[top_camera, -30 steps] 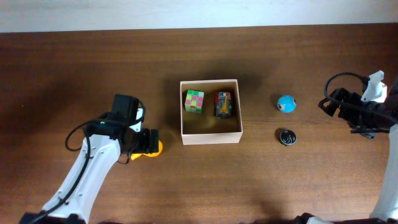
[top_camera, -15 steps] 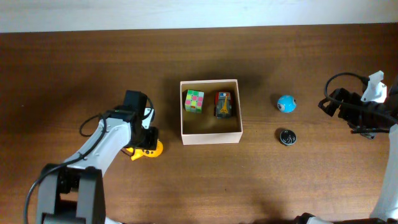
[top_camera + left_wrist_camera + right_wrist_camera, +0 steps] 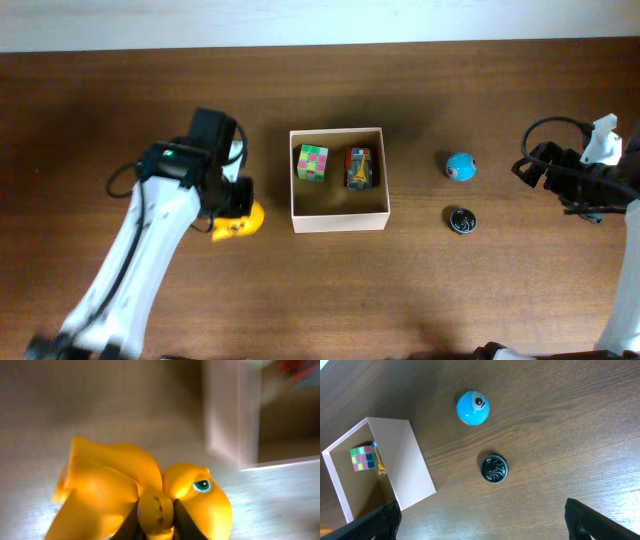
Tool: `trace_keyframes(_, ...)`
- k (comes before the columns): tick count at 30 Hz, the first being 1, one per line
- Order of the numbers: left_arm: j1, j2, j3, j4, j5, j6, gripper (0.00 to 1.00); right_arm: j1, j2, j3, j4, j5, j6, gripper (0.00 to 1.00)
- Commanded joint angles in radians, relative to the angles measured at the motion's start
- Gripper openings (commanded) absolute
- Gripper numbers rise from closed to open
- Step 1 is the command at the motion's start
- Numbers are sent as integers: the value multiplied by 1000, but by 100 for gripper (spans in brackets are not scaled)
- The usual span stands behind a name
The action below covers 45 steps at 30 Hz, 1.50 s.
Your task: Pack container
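A dark reddish-brown wooden table [image 3: 400, 290] fills nearly the whole overhead view, its grain running left to right. Beyond the table's far edge lies a pale strip [image 3: 320, 20] — wall or floor, it cannot be told. The tabletop is darkest toward its far left corner. In the left wrist view a whitish patch of light [image 3: 280, 495] lies on the table — the wood there looks washed out.
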Motion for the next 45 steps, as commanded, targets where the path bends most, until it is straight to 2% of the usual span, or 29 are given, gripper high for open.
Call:
trace_keyframes(1, -99, -117, 89, 26, -2, -208, 10, -1, -14, 14, -1, -6, -10, 99)
trace_keyframes(5, -212, -127, 86, 114, -70, -394, 4, -1, -14, 14, -1, -6, -10, 99)
trace_keyframes(7, -264, -103, 79, 170, -101, -455, 4, -1, -14, 14, -1, -6, -10, 99)
trace_keyframes(9, -325, -34, 77, 256, -122, -489, 4, -1, -14, 14, -1, -6, -10, 99)
trace_keyframes(14, -377, 126, 77, 344, -121, -589, 4, -1, -14, 14, -1, -6, -10, 99)
trace_keyframes(19, -383, 275, 77, 401, -117, -602, 4, -1, -14, 14, -10, -6, -11, 99)
trace_keyframes(21, -383, 298, 77, 401, -117, -607, 13, -1, -14, 13, -13, -6, -11, 99)
trace_keyframes(25, -383, 308, 77, 402, -109, -607, 52, -1, -14, 12, -12, -6, -11, 99)
trace_keyframes(26, -383, 308, 80, 406, -67, -607, 58, -1, -14, 12, -12, -6, -11, 99)
trace_keyframes(30, -381, 301, 105, 399, 18, -605, 60, -1, -14, 12, -13, -6, -11, 99)
trace_keyframes(33, -381, 268, 208, 351, -13, -540, 63, -1, -15, 13, -10, -7, -11, 99)
trace_keyframes(38, -379, 193, 405, 183, -185, -420, 73, 53, -17, 13, 24, -53, -108, 99)
trace_keyframes(39, -367, 151, 475, 117, -263, -349, 76, 106, -15, 13, 42, -13, -119, 99)
trace_keyframes(40, -357, 130, 499, 88, -314, -319, 79, 140, -12, 13, 50, 26, -117, 99)
trace_keyframes(41, -326, 84, 526, 34, -440, -288, 85, 210, 5, 13, 53, 92, -114, 99)
trace_keyframes(42, -299, 55, 527, 8, -505, -287, 87, 245, 21, 13, 53, 126, -114, 99)
trace_keyframes(44, -237, 10, 527, -28, -557, -287, 87, 302, 61, 13, 63, 218, -77, 99)
trace_keyframes(45, -209, -3, 527, -38, -555, -285, 92, 319, 81, 13, 72, 260, -48, 99)
